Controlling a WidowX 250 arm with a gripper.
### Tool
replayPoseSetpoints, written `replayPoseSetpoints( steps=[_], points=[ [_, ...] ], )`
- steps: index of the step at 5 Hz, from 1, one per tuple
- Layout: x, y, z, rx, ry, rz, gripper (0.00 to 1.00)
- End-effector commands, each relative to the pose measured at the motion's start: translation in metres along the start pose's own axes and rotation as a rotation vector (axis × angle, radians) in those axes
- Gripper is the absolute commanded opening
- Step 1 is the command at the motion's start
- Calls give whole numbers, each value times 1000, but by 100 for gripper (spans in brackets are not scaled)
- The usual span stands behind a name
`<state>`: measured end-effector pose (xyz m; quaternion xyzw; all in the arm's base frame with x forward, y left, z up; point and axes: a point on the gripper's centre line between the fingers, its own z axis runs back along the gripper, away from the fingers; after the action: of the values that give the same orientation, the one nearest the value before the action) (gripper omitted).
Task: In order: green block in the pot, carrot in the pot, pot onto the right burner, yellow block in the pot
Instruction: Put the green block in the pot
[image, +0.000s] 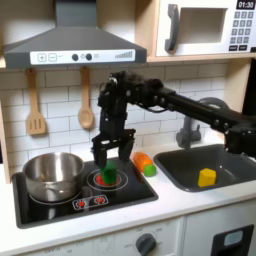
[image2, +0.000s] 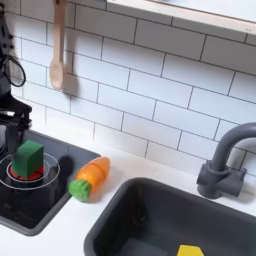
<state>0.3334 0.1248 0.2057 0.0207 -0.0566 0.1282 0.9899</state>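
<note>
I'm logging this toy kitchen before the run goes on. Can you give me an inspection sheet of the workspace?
Surface: black cooktop, white counter.
Job's things: green block on right burner; pot on the first exterior view's left burner; carrot on counter; yellow block in sink.
Clutter: nothing seen.
End effector: open, above and beside the green block.
Cables: black loop on the arm near the wrist.
Surroundings: hanging wooden utensils, microwave, faucet.

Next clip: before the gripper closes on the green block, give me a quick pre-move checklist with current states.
1. Gripper open: ok.
2. Gripper over the green block: not yet, fingers are above and beside it.
3. Green block upright on the burner: ok.
4. Pot empty and unobstructed: ok.
5. Carrot clear of the grasp: ok, on the counter beside the cooktop.
6. Yellow block in the sink: ok.
</note>
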Motion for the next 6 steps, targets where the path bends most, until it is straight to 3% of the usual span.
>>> replayPoseSetpoints(
  steps=[1,5,6],
  points=[
    [6,-6,-8,4,6,-24,100],
    [20,-11,-18,3,10,-37,100],
    [21,-15,-26,0,27,-38,100]
  ],
)
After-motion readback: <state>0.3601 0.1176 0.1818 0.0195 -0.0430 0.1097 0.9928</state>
